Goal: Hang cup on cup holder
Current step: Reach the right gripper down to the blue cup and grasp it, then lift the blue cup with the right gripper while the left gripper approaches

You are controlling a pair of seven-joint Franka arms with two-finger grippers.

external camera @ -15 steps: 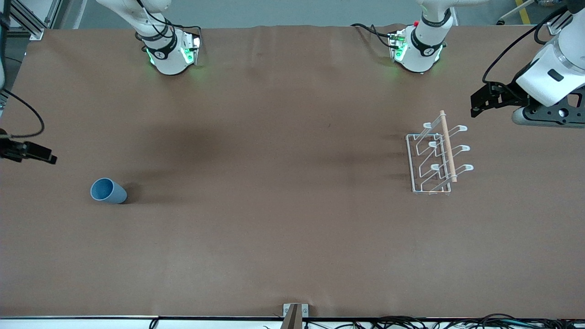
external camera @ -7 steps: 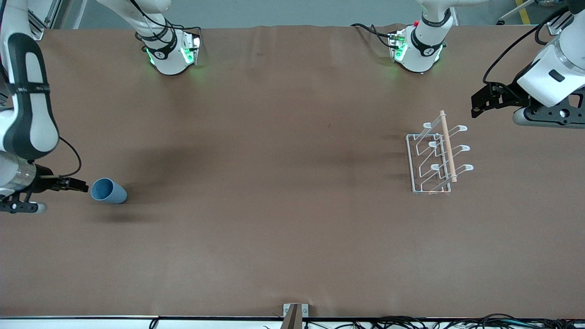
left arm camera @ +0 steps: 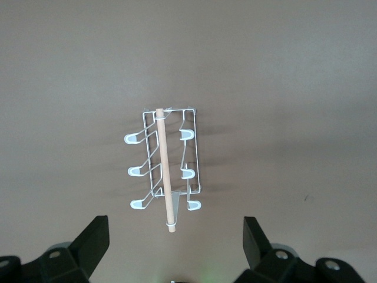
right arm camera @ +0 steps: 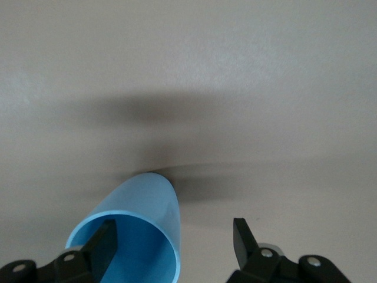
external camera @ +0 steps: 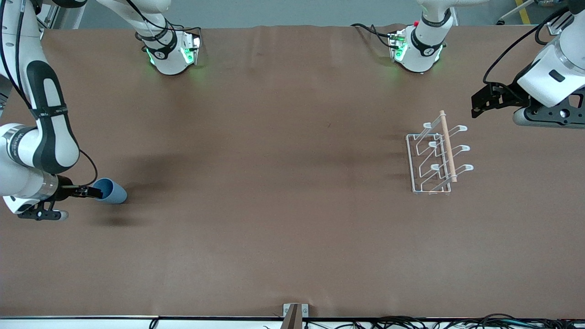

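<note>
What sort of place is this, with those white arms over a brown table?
Most likely a robotics lab or test bench. Four robot arms stand around a table covered in plain brown sheet, cables trail along its edges, and only a blue cup and a wire cup holder are laid out.
</note>
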